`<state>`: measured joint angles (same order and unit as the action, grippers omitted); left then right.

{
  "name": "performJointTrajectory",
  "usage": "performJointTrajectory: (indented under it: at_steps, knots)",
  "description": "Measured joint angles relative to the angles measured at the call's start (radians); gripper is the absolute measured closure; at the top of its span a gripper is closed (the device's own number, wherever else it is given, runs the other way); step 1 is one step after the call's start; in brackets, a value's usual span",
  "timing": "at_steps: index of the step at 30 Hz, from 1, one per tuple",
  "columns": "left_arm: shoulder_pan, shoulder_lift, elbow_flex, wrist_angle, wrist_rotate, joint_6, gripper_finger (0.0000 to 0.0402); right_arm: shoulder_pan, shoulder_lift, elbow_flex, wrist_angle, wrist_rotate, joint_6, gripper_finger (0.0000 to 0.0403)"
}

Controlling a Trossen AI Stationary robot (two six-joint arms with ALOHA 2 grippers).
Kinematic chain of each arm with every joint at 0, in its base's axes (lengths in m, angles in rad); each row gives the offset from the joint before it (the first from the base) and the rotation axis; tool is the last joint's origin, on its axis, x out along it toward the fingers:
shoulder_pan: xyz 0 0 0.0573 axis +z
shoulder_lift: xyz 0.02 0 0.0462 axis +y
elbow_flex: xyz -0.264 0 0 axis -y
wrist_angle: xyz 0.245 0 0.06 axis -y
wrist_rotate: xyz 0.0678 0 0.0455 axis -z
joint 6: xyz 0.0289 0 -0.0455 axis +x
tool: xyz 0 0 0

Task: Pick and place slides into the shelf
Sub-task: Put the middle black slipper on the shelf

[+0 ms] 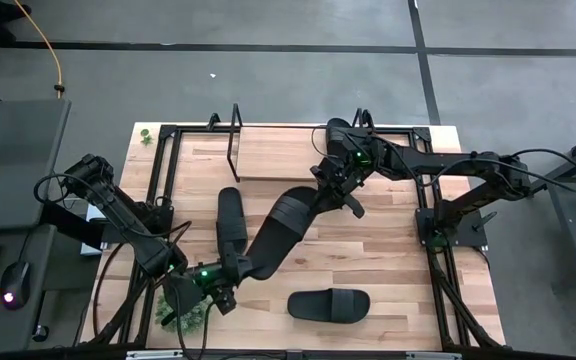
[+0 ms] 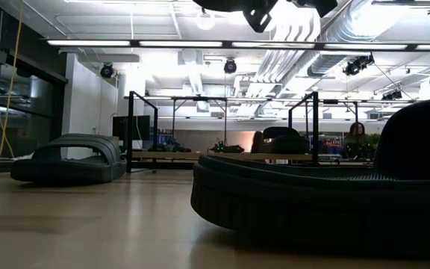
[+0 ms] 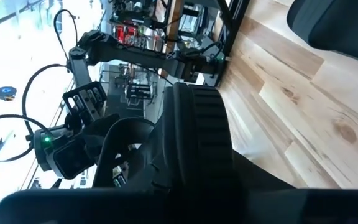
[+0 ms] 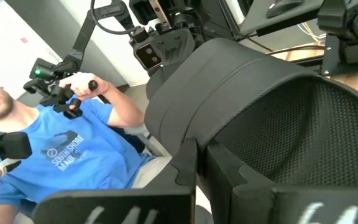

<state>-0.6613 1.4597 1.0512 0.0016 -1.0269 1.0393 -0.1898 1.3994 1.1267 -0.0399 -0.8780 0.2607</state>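
Two matte-black jointed arms, left arm (image 1: pixel 118 215) at the frame's left, right arm (image 1: pixel 468 175) at its right, trail looping black cables; small green lights glow near each wrist.

Light wooden tabletop (image 1: pixel 388 270) carries everything. Shelf (image 1: pixel 288 152) stands at 12 o'clock edge: pale board, black wire end frame (image 1: pixel 234 140) upright at its 9 o'clock end. One black slide (image 1: pixel 329 304) lies flat toward 6 o'clock. Second slide (image 1: pixel 231 222) lies just 9 o'clock of centre. Green plant sprig (image 1: pixel 190 315) at 7 o'clock corner.
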Motion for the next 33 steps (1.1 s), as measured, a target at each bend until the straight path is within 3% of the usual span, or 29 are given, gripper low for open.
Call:
performJointTrajectory:
  at_steps: [5, 11, 19, 28, 33]
  knots:
    - [0.0, 0.0, 0.0, 0.008, -0.002, -0.001, 0.0346, -0.001, 0.0, 0.0, 0.0, 0.004, -0.037, 0.038]
    - [0.0, 0.0, 0.0, 0.032, -0.013, -0.017, 0.031, -0.001, 0.0, 0.0, 0.0, 0.046, -0.087, 0.0312]
    - [0.001, 0.0, 0.0, 0.029, -0.022, -0.027, 0.0347, -0.013, 0.0, 0.0, 0.0, 0.135, -0.173, 0.0238]
    - [0.001, 0.0, 0.0, 0.028, -0.027, -0.053, 0.0309, -0.083, 0.0, 0.0, 0.001, 0.187, -0.2, 0.0224]
    - [0.001, 0.0, 0.0, 0.026, -0.041, -0.059, 0.0316, -0.141, 0.0, 0.0, -0.029, 0.222, -0.223, 0.0224]
